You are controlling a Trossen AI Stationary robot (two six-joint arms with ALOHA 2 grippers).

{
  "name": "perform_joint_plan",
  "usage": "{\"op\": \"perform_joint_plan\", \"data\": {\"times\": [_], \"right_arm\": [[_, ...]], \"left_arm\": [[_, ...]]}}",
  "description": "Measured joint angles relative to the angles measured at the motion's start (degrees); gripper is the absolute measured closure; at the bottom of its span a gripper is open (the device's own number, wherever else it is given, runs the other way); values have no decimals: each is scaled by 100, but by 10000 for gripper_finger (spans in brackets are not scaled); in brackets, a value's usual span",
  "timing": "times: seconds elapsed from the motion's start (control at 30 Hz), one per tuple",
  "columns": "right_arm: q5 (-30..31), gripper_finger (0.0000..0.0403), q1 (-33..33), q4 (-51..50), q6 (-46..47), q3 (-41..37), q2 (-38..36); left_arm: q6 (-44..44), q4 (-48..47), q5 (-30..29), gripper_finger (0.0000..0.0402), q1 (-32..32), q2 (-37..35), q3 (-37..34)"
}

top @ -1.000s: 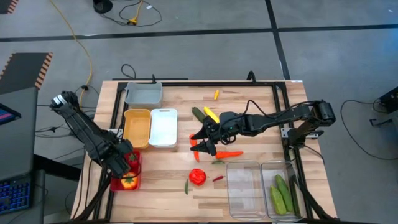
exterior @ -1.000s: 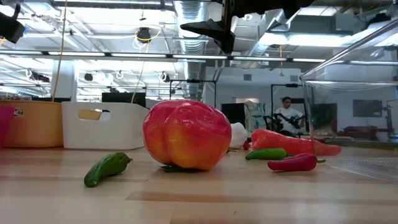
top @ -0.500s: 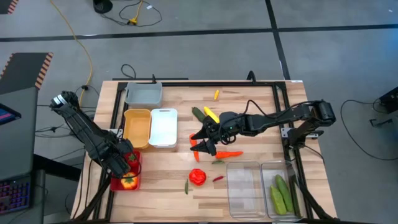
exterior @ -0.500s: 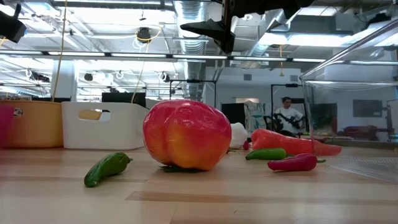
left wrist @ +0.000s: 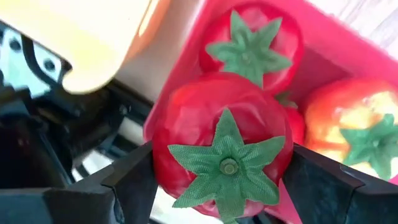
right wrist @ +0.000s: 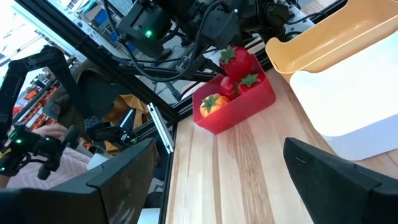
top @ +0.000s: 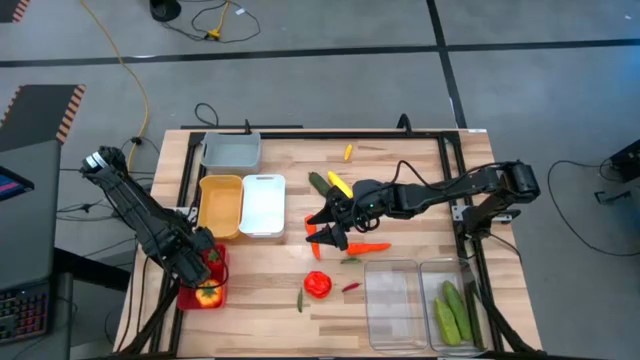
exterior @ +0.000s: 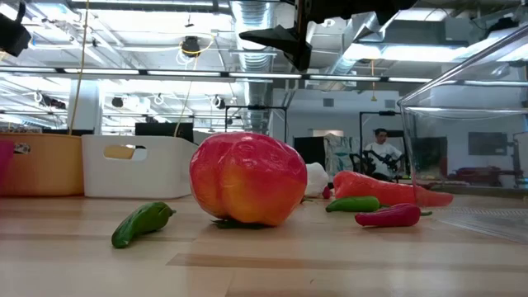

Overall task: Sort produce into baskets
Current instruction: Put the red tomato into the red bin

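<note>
My left gripper (top: 206, 256) hangs over the red basket (top: 188, 297) at the table's near left and is shut on a red tomato (left wrist: 224, 143) with a green leafy top. Under it in the basket lie another tomato (left wrist: 252, 43) and an orange-red pepper (left wrist: 354, 124). My right gripper (top: 326, 230) hovers open above the table's middle, with nothing between its fingers. On the wood near it lie a carrot (top: 370, 247), a big red-orange pepper (exterior: 247, 179), a green chili (exterior: 142, 223) and a red chili (exterior: 392, 216). My left gripper pinches the tomato by its two opposite round sides (left wrist: 163, 168), one finger (left wrist: 134, 186) on each. The fingers come from above and point down. The tomato sits upright with its green top toward the wrist, lifted above the red basket (right wrist: 233, 102).
The yellow basket (top: 220, 205), the white one (top: 263, 205) and the grey one (top: 231, 152) stand at the far left. Two clear baskets (top: 392, 305) are at the near right, one with cucumbers (top: 452, 312). A cucumber (top: 318, 182) and a yellow piece (top: 340, 184) lie behind my right gripper.
</note>
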Motion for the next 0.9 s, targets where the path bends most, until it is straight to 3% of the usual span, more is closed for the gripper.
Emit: {"op": "perform_joint_plan", "data": {"times": [0.43, 0.73, 0.9], "right_arm": [[0, 26, 0, 0, 0, 0, 0], [0, 26, 0, 0, 0, 0, 0], [0, 26, 0, 0, 0, 0, 0]], "left_arm": [[-28, -4, -137, 111, 0, 0, 0], [-24, -9, -45, 41, 0, 0, 0], [-119, -33, 304, 27, -4, 0, 0]]}}
